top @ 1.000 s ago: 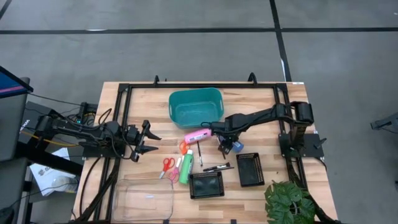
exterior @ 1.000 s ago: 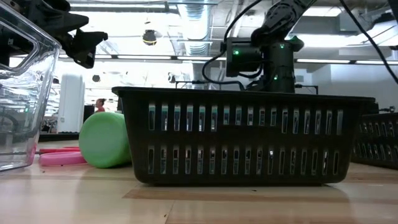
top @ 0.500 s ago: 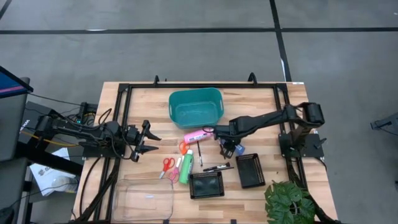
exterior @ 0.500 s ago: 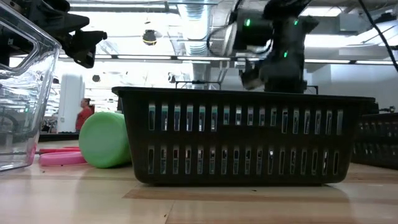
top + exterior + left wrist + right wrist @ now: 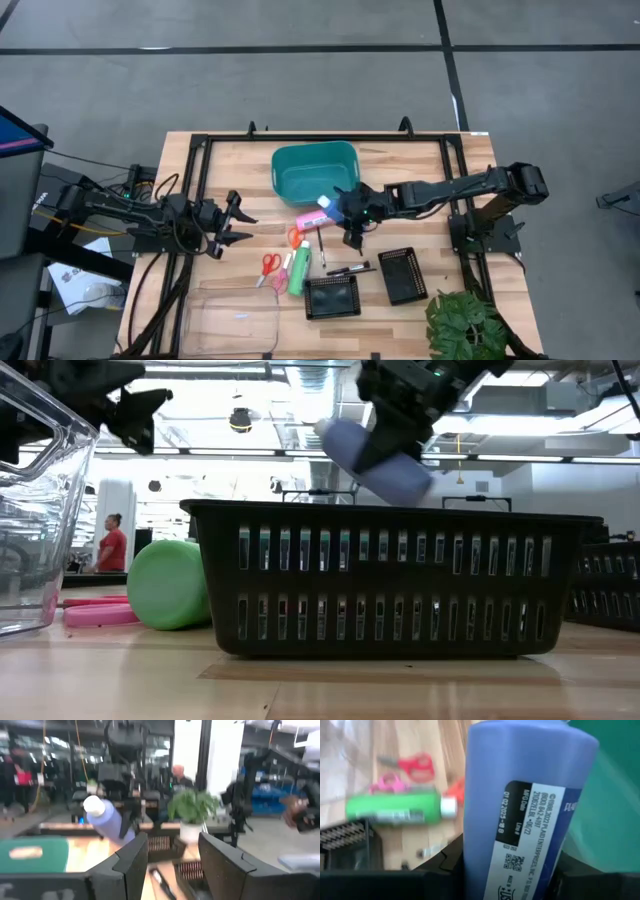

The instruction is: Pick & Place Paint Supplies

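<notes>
The right gripper is clamping the blue bottle (white cap up-tilted) over the teal basket's front rim, while the left gripper is waiting, fingers parted, near the desk's left edge.

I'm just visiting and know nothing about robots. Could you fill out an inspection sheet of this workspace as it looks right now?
Surface: pale wooden table inside a black frame.
Job's things: blue paint bottle with white cap lifted off the table; pink bottle, green bottle, red-handled scissors and thin dark brushes lie on the table.
Clutter: teal plastic basket, two black mesh trays, clear plastic bin.
Grippers: right gripper holds the blue bottle beside the teal basket; left gripper hangs open, empty.
Cables: bundled along the left arm.
Surroundings: potted plant; person in red far behind.
</notes>
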You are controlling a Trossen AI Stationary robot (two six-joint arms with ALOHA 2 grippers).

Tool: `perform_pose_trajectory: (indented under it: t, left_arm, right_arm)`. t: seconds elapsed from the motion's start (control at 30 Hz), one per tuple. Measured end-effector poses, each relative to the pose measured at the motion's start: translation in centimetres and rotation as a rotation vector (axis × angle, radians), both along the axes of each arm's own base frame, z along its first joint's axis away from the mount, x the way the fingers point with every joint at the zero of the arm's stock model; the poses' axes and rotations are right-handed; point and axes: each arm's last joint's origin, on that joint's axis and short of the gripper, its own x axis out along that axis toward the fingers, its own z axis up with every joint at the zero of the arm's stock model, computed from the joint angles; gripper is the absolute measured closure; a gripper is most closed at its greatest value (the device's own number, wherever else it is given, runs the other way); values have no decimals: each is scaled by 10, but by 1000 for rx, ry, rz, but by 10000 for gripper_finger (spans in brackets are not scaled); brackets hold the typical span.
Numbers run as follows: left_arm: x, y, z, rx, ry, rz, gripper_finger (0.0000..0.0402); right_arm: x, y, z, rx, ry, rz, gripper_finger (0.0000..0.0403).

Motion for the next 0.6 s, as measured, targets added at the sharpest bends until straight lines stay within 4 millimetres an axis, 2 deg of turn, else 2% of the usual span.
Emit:
perform_pose_trajectory:
  t: [0.17, 0.33, 0.47, 0.6]
  left_arm:
    - [6, 6, 7, 2, -86, 140, 231]
    - [16, 23, 18, 14, -201, 261, 211]
    - [44, 44, 28, -35, -131, 201, 188]
    - [76, 65, 34, -42, -85, 173, 159]
  right_arm:
    - [8, -19, 7, -106, -96, 50, 261]
    - [13, -39, 15, -185, -183, 72, 261]
    - [17, -48, 23, -215, -265, 115, 262]
    - [18, -48, 25, -246, -290, 152, 262]
